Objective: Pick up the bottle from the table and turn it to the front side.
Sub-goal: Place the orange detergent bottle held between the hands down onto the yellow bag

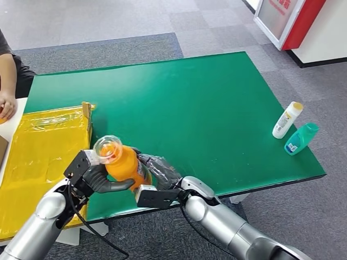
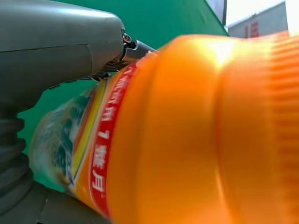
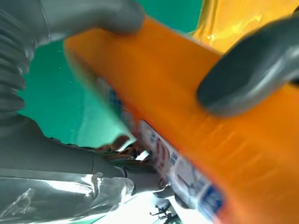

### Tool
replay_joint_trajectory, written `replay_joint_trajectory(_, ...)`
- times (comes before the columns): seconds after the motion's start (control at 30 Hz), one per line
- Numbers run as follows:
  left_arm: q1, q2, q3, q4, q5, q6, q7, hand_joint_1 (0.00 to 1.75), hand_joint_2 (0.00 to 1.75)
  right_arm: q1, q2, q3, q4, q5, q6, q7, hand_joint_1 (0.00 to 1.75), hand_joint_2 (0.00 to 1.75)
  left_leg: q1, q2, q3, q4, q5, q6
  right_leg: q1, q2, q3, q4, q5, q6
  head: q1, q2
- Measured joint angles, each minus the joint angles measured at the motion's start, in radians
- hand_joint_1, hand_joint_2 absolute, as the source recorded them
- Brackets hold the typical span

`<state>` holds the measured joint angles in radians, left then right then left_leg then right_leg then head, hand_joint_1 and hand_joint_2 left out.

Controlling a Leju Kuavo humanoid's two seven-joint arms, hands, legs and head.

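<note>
Orange plastic bottle w/ printed label [image 1: 124, 162] is up off the table, held between both hands near the table's front edge, lying roughly sideways; its clear round end [image 1: 108, 148] faces the head cam. Contents: can't tell beyond the orange colour. Left hand [image 1: 96, 176] grips it from the left, dark fingers [image 1: 116, 186] wrapped under the orange body. Right hand [image 1: 157, 173] grips the label end from the right; grey thumb [image 3: 105, 16] lies on one side of the bottle, a dark finger [image 3: 246, 74] pressed on the other. Left wrist cam: ribbed orange section and red label band w/ white characters [image 2: 102, 154], blurred.

Two more containers stand upright near the table's far right edge, just beside each other: white plastic bottle w/ yellow cap [image 1: 287, 119] and teal translucent plastic bottle [image 1: 301, 138]. Contents can't be told.

Surface: green rectangular table top [image 1: 196, 103]. Yellow glossy plastic sheet [image 1: 40, 157] covers the left part, w/ a small upright yellow flap [image 1: 87, 111] at its corner. Person's hand [image 1: 7, 104] rests at far left on a white surface. Floor: grey carpet tiles [image 1: 122, 21]; red-and-white stand [image 1: 294, 21] at upper right.
</note>
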<state>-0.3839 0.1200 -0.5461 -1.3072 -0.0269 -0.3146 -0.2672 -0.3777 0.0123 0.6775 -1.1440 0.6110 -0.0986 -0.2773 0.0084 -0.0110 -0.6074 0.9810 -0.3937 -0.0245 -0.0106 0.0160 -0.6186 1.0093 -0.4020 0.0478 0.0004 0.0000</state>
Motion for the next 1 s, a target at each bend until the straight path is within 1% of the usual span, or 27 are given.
replay_joint_trajectory(0.17,0.031,0.000,0.013,-0.065,-0.076,0.088,0.004,1.75,1.75,0.021,-0.005,-0.012,-0.019,0.011,-0.023,0.018,0.00,1.75,0.000,0.000,0.000,0.000,0.000,0.000,0.000,0.000,-0.001,0.000,0.000,0.000,0.000,0.000)
replay_joint_trajectory(0.3,0.037,0.004,0.049,-0.124,-0.119,0.133,0.020,1.75,1.75,0.055,-0.022,-0.044,-0.033,0.014,-0.036,0.035,0.00,1.75,0.000,0.000,-0.001,0.000,0.000,0.000,0.000,0.000,0.000,0.000,0.000,0.000,0.000,0.000)
replay_joint_trajectory(0.43,0.024,0.033,0.090,-0.175,-0.173,0.152,0.065,1.75,1.75,0.105,-0.044,-0.102,-0.061,0.013,-0.048,0.038,0.00,1.75,0.000,0.000,-0.001,0.000,0.000,0.000,0.000,0.000,-0.001,0.000,0.000,0.000,0.000,0.000)
replay_joint_trajectory(0.53,-0.011,0.066,0.120,-0.196,-0.198,0.134,0.103,1.75,1.75,0.137,-0.058,-0.149,-0.084,0.011,-0.048,0.031,0.00,1.75,0.000,0.000,-0.001,0.000,0.000,-0.001,0.000,0.000,-0.001,0.000,0.001,-0.001,0.000,0.000)
replay_joint_trajectory(0.63,-0.073,0.105,0.132,-0.201,-0.212,0.073,0.159,1.75,1.75,0.162,-0.064,-0.187,-0.104,0.009,-0.042,0.021,0.00,1.75,0.001,0.000,-0.001,0.000,0.001,-0.002,0.001,0.000,-0.002,0.000,0.001,-0.001,0.000,0.000)
replay_joint_trajectory(0.7,-0.137,0.136,0.125,-0.190,-0.209,-0.002,0.203,1.75,1.75,0.172,-0.065,-0.206,-0.113,0.006,-0.034,0.013,0.00,1.75,0.001,0.000,-0.002,0.000,0.002,-0.002,0.002,0.000,-0.003,0.000,0.002,-0.002,0.000,0.000)
replay_joint_trajectory(0.73,-0.182,0.155,0.115,-0.175,-0.201,-0.055,0.227,1.75,1.75,0.175,-0.066,-0.214,-0.115,0.003,-0.029,0.007,0.00,1.75,0.002,0.000,-0.003,0.000,0.003,-0.003,0.002,0.000,-0.004,0.000,0.002,-0.002,0.000,0.000)
replay_joint_trajectory(0.8,-0.294,0.200,0.077,-0.122,-0.178,-0.167,0.270,1.75,1.75,0.180,-0.066,-0.230,-0.117,-0.003,-0.023,-0.006,0.00,1.75,0.002,0.000,-0.005,0.000,0.004,-0.003,0.002,0.000,-0.006,0.000,0.004,-0.003,0.000,0.000)
replay_joint_trajectory(0.87,-0.388,0.237,0.029,-0.070,-0.161,-0.245,0.299,1.75,1.75,0.184,-0.066,-0.239,-0.116,-0.008,-0.019,-0.016,0.00,1.75,0.002,0.001,-0.006,0.000,0.005,-0.004,0.002,0.001,-0.007,0.000,0.006,-0.003,0.000,0.000)
replay_joint_trajectory(0.93,-0.449,0.264,-0.026,-0.034,-0.153,-0.289,0.319,1.75,1.75,0.187,-0.066,-0.242,-0.115,-0.011,-0.017,-0.020,0.00,1.75,0.002,0.002,-0.006,0.000,0.005,-0.004,0.002,0.002,-0.007,0.000,0.006,-0.003,0.000,0.000)
replay_joint_trajectory(1.0,-0.490,0.285,-0.080,-0.007,-0.145,-0.309,0.334,1.75,1.75,0.188,-0.066,-0.245,-0.114,-0.015,-0.016,-0.022,0.00,1.75,0.002,0.002,-0.006,0.000,0.005,-0.004,0.002,0.002,-0.007,0.000,0.006,-0.003,0.000,0.000)
